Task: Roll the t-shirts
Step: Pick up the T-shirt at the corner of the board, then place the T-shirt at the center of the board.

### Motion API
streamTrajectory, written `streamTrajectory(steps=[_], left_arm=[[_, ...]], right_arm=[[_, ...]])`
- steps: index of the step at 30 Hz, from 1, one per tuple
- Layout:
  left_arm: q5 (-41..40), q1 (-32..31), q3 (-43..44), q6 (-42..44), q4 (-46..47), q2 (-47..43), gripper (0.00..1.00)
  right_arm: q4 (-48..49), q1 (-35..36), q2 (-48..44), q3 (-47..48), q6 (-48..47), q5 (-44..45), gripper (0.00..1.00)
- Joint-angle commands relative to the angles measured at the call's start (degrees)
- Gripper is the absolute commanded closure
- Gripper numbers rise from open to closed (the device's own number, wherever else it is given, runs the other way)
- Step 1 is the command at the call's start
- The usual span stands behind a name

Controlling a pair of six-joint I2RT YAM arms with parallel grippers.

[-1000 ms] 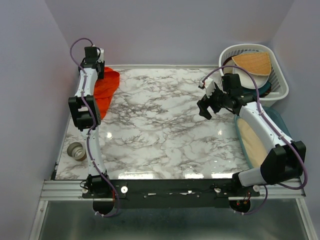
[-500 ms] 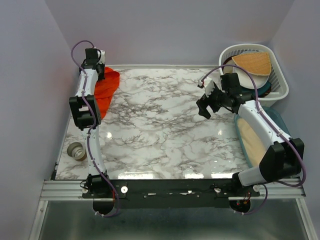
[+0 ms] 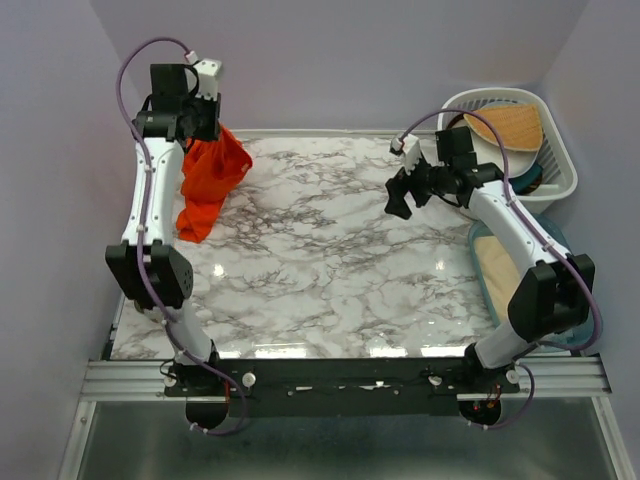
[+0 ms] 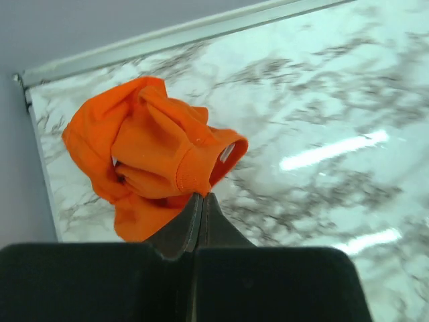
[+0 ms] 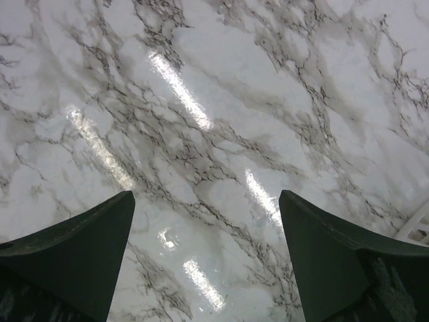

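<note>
The orange-red t-shirt [image 3: 208,180] hangs bunched over the table's far left corner, its lower end trailing down toward the marble top. My left gripper [image 3: 212,135] is raised above it and shut on a fold of the t-shirt. In the left wrist view the two fingers [image 4: 202,194] meet tip to tip on the hem of the t-shirt [image 4: 154,154]. My right gripper [image 3: 398,200] hovers over the right middle of the table, far from the shirt. In the right wrist view it [image 5: 206,194] stands open with only bare marble between its fingers.
A white basket [image 3: 560,170] holding a tan cloth [image 3: 505,125] stands at the far right corner. A teal tub [image 3: 555,240] with a beige cloth [image 3: 500,280] lies along the right edge. A metal rail [image 4: 167,33] borders the table's far side.
My left gripper has shut on the t-shirt and risen, lifting the shirt off the table's corner. My right gripper has drifted slightly left and farther back, still open.
</note>
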Motion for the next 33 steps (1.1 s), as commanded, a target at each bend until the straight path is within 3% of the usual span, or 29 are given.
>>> streamTrajectory(steps=[1,7,11,12,13,14,16,19,23,26,29,33], left_arm=[[8.32,-11.41,-8.84,2.31,-8.68,-15.51,1.00],[23.76,-21.79,-21.42,1.94,-8.42,-25.81,1.00],[24.15,-31.98,-30.21,3.20,-0.89,-32.30,1.00],[24.23,-32.35,-32.23,2.67,1.66,-35.97,0.95],[23.97,-32.53,-35.39,2.49,4.90,-37.58,0.65],[21.80,-32.53,-36.90,1.70,6.24,-39.07,0.56],[16.61,-32.36,-40.67,0.38,8.53,-43.38,0.43],[7.65,-31.22,-47.77,-0.41,10.12,-48.31,0.32],[1.57,-27.88,-57.20,-4.19,10.48,-51.30,0.30],[-0.28,-25.77,-61.86,-6.56,9.16,-50.78,0.29],[1.12,-24.01,-63.36,-8.50,8.10,-49.29,0.29],[2.61,-20.60,-64.24,-9.99,9.24,-48.66,0.29]], right_arm=[[2.63,0.51,1.19,3.46,6.57,-6.79,0.05],[-0.09,0.51,-2.05,8.47,9.66,-2.85,0.05],[-3.43,0.51,-7.49,9.79,6.67,4.43,0.03],[-4.22,0.51,-8.47,9.27,5.79,5.49,0.03],[-4.66,0.42,-9.26,9.09,5.70,6.38,0.03],[-5.19,0.51,-9.88,9.00,5.78,7.69,0.03],[-7.56,0.51,-11.20,8.83,5.96,7.35,0.03],[-9.50,0.51,-12.25,6.12,7.27,2.00,0.05],[-7.04,4.62,-11.29,-2.65,10.96,-0.21,0.08],[-7.56,11.10,-9.98,-8.46,7.91,0.92,0.09],[-9.15,15.52,-6.56,-9.98,2.89,3.47,0.09],[-7.31,15.89,-0.49,-8.23,0.78,5.15,0.11]])
